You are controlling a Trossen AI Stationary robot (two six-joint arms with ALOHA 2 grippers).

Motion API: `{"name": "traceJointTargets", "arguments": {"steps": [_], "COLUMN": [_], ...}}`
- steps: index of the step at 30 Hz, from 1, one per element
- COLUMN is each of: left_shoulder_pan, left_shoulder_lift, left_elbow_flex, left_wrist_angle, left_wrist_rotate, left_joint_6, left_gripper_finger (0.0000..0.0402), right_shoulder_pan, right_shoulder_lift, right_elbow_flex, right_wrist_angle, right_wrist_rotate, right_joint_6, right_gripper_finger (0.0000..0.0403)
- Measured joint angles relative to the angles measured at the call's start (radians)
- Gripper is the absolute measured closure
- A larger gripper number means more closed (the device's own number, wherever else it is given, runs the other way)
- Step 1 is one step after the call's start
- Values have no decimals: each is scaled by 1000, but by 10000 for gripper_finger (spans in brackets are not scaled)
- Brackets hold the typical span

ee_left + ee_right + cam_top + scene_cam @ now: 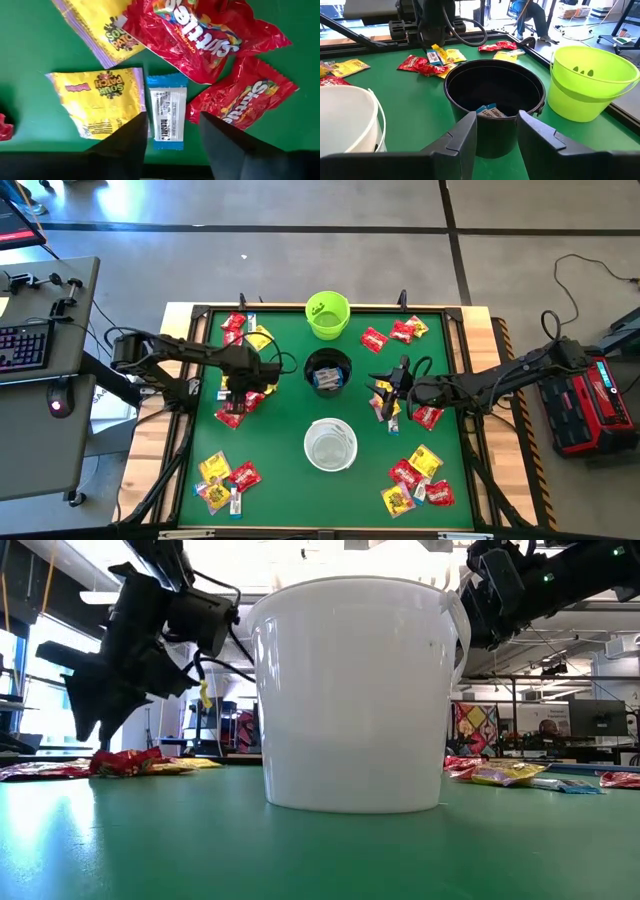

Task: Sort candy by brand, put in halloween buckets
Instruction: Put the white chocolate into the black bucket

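My left gripper (172, 116) (243, 385) is open and hovers over a candy pile on the table's left side. Its fingertips stand on either side of a small blue-and-white packet (167, 112). That packet lies flat between a yellow packet (97, 100) and red packets (240, 97). My right gripper (496, 116) (388, 385) is open and empty. It points level at the black bucket (492, 102) (327, 372), which holds blue-and-white packets (489, 111). The lime green bucket (327, 315) stands beyond it and the white bucket (330, 445) (355, 690) nearer.
Further candy piles lie at the far left (240, 328), far right (395, 332), near left (225, 480), near right (415, 480) and beside my right gripper (405, 412). A raised black frame (465, 390) borders the green mat. The three buckets stand in a row down the middle.
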Motion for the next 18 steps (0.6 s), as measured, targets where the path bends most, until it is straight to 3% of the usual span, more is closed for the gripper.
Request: {"name": "traceJointTargets", "arguments": {"steps": [5, 18], "left_shoulder_pan": [0, 54], "left_shoulder_lift": [0, 64], "left_elbow_flex": [-42, -64], "left_wrist_angle": [71, 119], "left_wrist_rotate": [23, 10], "left_joint_6": [-4, 2], "left_gripper_finger": [203, 201], "right_shoulder_pan": [0, 0], "right_shoulder_lift": [0, 0], "right_elbow_flex": [0, 0], "right_wrist_angle": [-11, -10], "right_wrist_rotate": [-1, -3], "right_joint_6": [0, -18], "right_gripper_finger": [277, 277]}}
